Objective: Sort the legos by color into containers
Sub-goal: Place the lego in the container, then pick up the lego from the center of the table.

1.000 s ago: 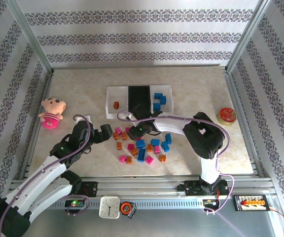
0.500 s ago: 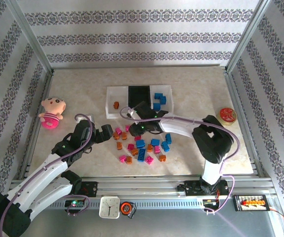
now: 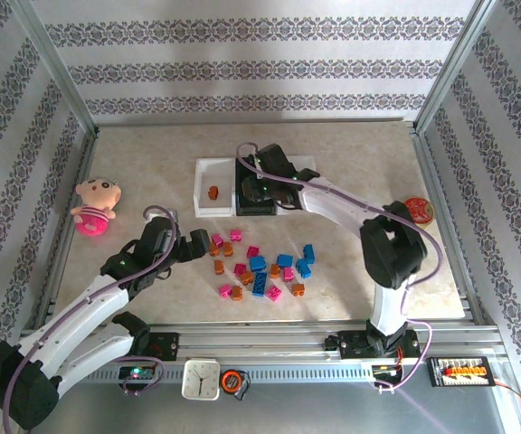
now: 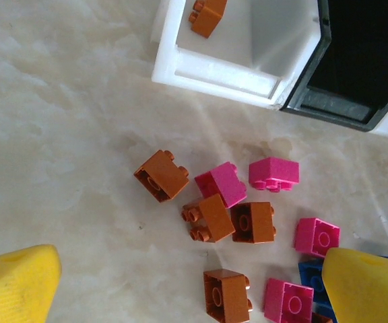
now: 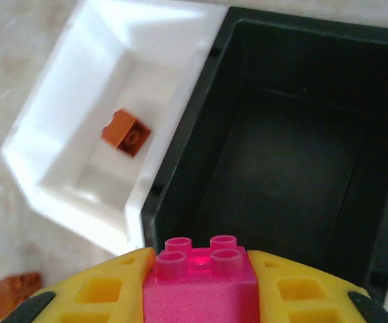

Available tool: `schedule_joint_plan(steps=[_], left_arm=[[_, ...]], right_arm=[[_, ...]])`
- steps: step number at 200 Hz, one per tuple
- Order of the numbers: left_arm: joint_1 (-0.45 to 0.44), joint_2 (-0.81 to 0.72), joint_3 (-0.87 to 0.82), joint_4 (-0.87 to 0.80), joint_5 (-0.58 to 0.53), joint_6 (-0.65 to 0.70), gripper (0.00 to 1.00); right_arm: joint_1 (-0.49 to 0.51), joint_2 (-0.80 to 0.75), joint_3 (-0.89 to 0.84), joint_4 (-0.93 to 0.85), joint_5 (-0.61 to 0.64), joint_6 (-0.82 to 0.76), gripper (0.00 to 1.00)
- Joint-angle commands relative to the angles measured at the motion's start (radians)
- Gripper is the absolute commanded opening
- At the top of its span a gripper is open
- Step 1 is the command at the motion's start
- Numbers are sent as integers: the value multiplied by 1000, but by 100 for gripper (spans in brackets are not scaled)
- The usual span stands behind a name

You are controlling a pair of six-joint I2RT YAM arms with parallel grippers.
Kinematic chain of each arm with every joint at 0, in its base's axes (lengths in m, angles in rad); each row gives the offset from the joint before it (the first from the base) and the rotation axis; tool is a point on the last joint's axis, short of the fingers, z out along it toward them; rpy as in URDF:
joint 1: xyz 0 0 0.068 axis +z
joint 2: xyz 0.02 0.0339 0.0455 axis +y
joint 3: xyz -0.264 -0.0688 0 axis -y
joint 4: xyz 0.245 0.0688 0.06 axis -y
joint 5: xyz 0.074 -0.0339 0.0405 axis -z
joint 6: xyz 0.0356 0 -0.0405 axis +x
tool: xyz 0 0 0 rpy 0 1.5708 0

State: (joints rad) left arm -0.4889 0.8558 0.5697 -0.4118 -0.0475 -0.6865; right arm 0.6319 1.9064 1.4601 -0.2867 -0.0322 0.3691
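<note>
Brick (image 5: 201, 279) clamped over black tray (image 5: 281, 168)
From above, the right gripper (image 3: 259, 187) is seen over that tray, the left gripper (image 3: 197, 246) spread wide beside loose bricks (image 3: 259, 265). Left wrist: orange and pink bricks are scattered below. Right wrist: the brick, pink, is pinched between yellow fingers (image 5: 133, 272); one orange brick (image 5: 125, 133) lies in the white tray (image 5: 106, 74).

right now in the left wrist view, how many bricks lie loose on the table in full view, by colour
orange bricks: 4
pink bricks: 4
blue bricks: 0 whole, only cut-off bits
total: 8
</note>
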Motion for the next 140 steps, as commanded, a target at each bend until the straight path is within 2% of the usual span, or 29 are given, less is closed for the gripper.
schedule_joint_plan(steps=[1,29,52,64,88,106,140], left_arm=[[12,12,41,-1,24,39,99],[11,24,51,-7,32,56,99],[12,37,58,-10,43,67,100],[12,47,64,-9,48,73,99],[11,89,89,17,96,99,100],[3,171,145,21,131,123,96],[-90,398,269,48,79,163,92]], right_arm=[[-9,96,108,-106,123,58,30],[-17,171,197,-133,131,88,39],[-15,191,239,-137,119,87,57],[-15,181,240,-133,117,87,63],[-17,112,185,-110,121,85,66],[-21,34,93,-69,122,97,67],[-44,-144,-136,12,109,126,67]])
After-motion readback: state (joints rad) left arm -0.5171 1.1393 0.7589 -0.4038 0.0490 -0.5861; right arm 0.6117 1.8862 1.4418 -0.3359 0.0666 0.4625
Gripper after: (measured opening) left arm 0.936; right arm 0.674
